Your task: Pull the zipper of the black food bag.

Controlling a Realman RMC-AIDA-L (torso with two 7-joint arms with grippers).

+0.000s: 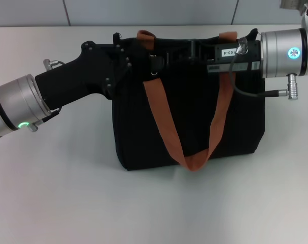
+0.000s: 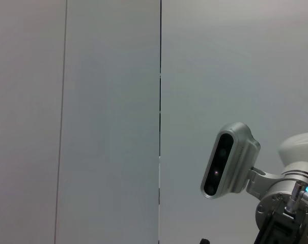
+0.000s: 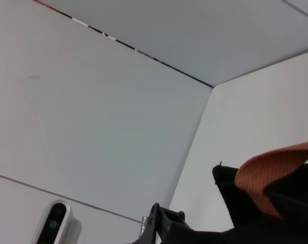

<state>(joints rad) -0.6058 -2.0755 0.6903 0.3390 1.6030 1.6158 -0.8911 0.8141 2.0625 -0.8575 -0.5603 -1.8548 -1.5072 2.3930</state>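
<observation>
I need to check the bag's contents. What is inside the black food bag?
Nothing inside can be seen. The black food bag stands upright; both tools, left tool and right tool, reach over its top rim and cover it. One orange strap hangs in front.

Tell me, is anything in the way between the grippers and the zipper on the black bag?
Nothing visibly separate blocks them. Both the left gripper and right gripper are already at the black food bag's top rim; the zipper itself isn't distinguishable, and an orange handle hangs down the front.
</observation>
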